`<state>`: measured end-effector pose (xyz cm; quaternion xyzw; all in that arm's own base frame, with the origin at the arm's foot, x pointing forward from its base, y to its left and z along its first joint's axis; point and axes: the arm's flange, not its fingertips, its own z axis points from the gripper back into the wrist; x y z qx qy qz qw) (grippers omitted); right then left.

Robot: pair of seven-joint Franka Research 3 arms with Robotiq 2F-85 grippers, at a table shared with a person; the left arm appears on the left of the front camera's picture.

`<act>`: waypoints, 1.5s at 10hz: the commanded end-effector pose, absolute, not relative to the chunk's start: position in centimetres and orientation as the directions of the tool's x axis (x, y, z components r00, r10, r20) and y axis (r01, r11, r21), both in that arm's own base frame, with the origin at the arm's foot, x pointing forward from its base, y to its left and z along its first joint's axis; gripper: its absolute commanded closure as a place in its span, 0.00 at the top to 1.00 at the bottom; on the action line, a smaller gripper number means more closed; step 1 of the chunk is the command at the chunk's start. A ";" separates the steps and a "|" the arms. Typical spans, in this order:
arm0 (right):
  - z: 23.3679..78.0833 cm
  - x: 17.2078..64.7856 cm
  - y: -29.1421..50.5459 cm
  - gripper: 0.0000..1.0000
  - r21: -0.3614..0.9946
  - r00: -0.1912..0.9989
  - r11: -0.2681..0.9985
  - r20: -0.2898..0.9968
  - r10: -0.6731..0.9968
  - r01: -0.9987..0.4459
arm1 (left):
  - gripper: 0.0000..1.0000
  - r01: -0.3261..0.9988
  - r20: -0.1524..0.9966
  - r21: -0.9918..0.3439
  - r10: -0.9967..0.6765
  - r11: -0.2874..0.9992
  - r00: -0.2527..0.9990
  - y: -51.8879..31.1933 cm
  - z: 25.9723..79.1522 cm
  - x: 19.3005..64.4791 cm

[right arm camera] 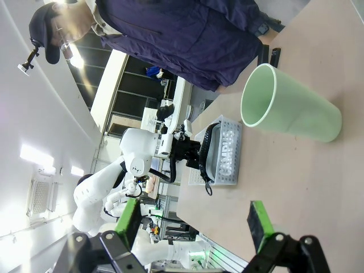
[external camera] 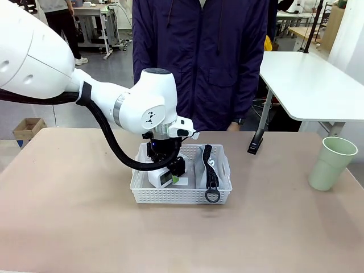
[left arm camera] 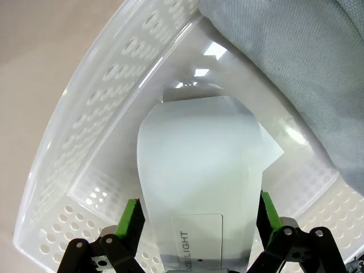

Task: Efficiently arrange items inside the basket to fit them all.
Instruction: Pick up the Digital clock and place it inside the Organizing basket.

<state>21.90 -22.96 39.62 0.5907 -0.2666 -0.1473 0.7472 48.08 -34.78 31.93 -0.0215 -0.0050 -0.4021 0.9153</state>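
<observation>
Logging: my left gripper (left arm camera: 199,200), jaws spread astride white box (left arm camera: 199,148) in basket (left arm camera: 96,131); right gripper (right arm camera: 193,207), jaws wide and empty, nearer upright green cup (right arm camera: 290,108) ahead.

Left arm (external camera: 108,105) reaching in from the left toward the middle, wrist (external camera: 156,102) bent straight down, left claw (left arm camera: 199,222) pointing downward, its green-padded fingers (left arm camera: 132,222) spread wide, right claw (right arm camera: 193,219) rolled sideways, held level, jaws wide apart
</observation>
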 end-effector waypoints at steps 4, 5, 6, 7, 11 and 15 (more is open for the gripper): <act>39.7 21.7 -23.1 1.00 0.958 0.809 0.260 0.249 -0.532 -0.124 | 1.00 0.738 0.207 -0.084 -0.713 0.669 0.670 -30.8 39.8 48.5; 39.7 21.7 -23.1 1.00 0.958 0.809 0.260 0.249 -0.532 -0.124 | 1.00 0.742 0.234 -0.108 -0.709 0.661 0.666 -29.9 42.3 48.2; 39.7 21.7 -23.1 1.00 0.958 0.809 0.260 0.249 -0.532 -0.124 | 1.00 0.737 0.240 -0.134 -0.699 0.663 0.673 -28.2 44.6 48.2; 39.7 21.7 -23.1 1.00 0.958 0.809 0.260 0.249 -0.532 -0.124 | 1.00 0.729 0.258 -0.214 -0.683 0.650 0.684 -25.2 46.6 48.3; 39.7 21.7 -23.1 1.00 0.958 0.809 0.260 0.249 -0.532 -0.124 | 1.00 0.534 0.362 -0.584 -0.393 0.612 0.845 -5.5 47.6 42.0; 39.7 21.7 -23.1 1.00 0.958 0.809 0.260 0.249 -0.532 -0.124 | 1.00 0.445 0.462 -0.791 -0.066 0.420 0.884 8.8 40.6 30.2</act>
